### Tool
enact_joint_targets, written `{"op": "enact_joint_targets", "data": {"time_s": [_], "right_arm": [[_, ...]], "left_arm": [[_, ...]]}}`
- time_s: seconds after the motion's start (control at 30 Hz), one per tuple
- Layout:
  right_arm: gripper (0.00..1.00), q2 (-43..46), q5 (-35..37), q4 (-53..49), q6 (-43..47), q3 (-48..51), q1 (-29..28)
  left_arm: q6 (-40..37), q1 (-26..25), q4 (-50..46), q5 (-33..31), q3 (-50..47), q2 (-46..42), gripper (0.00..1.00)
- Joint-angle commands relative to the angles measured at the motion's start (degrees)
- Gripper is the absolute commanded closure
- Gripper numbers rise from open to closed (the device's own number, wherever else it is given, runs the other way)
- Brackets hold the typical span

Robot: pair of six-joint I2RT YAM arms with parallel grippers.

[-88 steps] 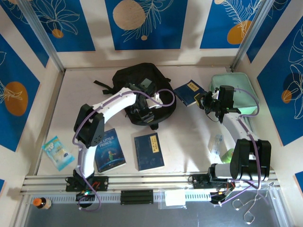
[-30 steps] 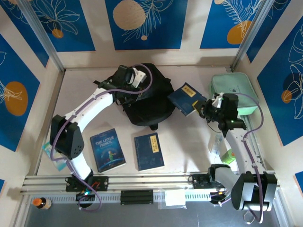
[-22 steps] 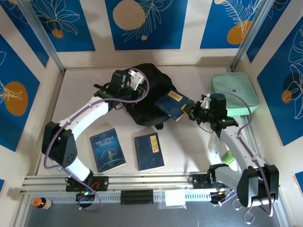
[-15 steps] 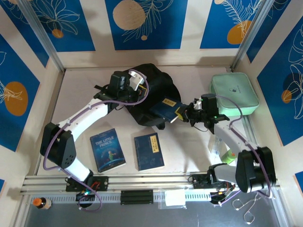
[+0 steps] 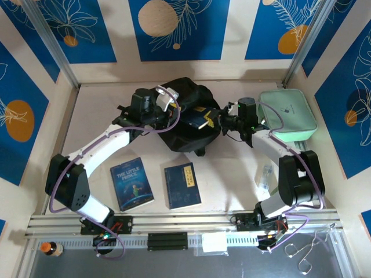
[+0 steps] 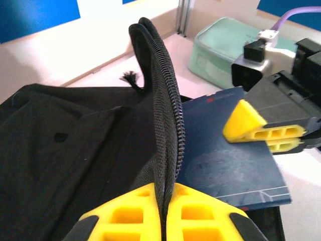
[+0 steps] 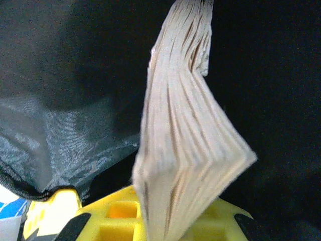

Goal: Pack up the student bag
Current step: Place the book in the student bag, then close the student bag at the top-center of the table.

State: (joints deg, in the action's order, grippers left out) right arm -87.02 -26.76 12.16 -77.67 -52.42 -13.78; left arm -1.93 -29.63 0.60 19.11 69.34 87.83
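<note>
Overhead, the student bag lies at the far middle of the surface. The left arm reaches to its opening from the left. The right arm comes in from the right, carrying a dark blue book that is partly over the bag's mouth. Two more books lie flat on the near surface, well apart from the bag: a picture-cover book and, just beside it, a second blue book. A mint-green pouch sits at the far right and a snack packet at the near left. The small items by the right arm's base are too small to identify.

Left wrist view: the left fingers are pressed together on the bag's zipper rim, holding it upright. The dark blue book lies cover up just beside that rim, and the right fingers pinch its outer edge.

Right wrist view: the right fingers are clamped on the book's page edge. The pages fan loosely, with the bag's dark interior ahead.

Assessment: packing looks to be at an early stage. One book is entering and is not yet released. Two books are unpacked, possibly the pouch and packet as well, and the bag is unzipped.
</note>
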Motion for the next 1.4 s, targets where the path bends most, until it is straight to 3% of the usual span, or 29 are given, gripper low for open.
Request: {"op": "enact_joint_targets", "data": {"time_s": [0.0, 0.37, 0.5, 0.7, 0.77, 0.87, 0.93, 1.2, 1.37], "right_arm": [[0.98, -2.71, 0.52, 5.11, -0.32, -2.79, -1.43], [0.98, -20.82, 8.20, 9.02, 1.38, -13.03, -4.88], [0.98, -27.01, 10.23, 1.84, -1.86, -19.37, -5.64], [0.94, -33.33, 11.64, -1.26, -3.58, -24.51, -6.85], [0.88, -34.34, 10.98, -2.22, -3.46, -25.44, -6.79], [0.67, -33.00, 10.30, -3.68, -3.05, -24.47, -6.45], [0.59, -30.93, 9.49, -4.31, -2.37, -22.82, -6.04], [0.51, -17.49, 6.07, -12.30, 0.53, -14.07, -5.13], [0.48, -8.62, 7.87, -16.01, 4.85, -7.65, -3.71]], "left_arm": [[0.08, 0.10, 5.93, 3.82, -0.40, -2.08, 1.00], [1.98, 0.10, 7.66, 4.89, -0.06, 0.91, 0.99], [2.13, 0.10, 6.52, 3.32, 0.36, 1.78, 0.99], [1.98, 0.10, 4.32, 1.55, 0.80, 2.55, 0.99], [2.13, 0.10, 4.07, 0.81, 0.93, 3.04, 0.99], [2.37, 0.10, 3.89, -0.21, 1.10, 3.77, 0.97], [2.37, 0.10, 3.71, -1.02, 1.17, 4.27, 0.97], [2.59, 0.10, 1.65, -3.19, 2.29, 6.83, 0.96], [2.54, 0.12, 0.81, -3.09, 2.20, 7.31, 0.94]]}}
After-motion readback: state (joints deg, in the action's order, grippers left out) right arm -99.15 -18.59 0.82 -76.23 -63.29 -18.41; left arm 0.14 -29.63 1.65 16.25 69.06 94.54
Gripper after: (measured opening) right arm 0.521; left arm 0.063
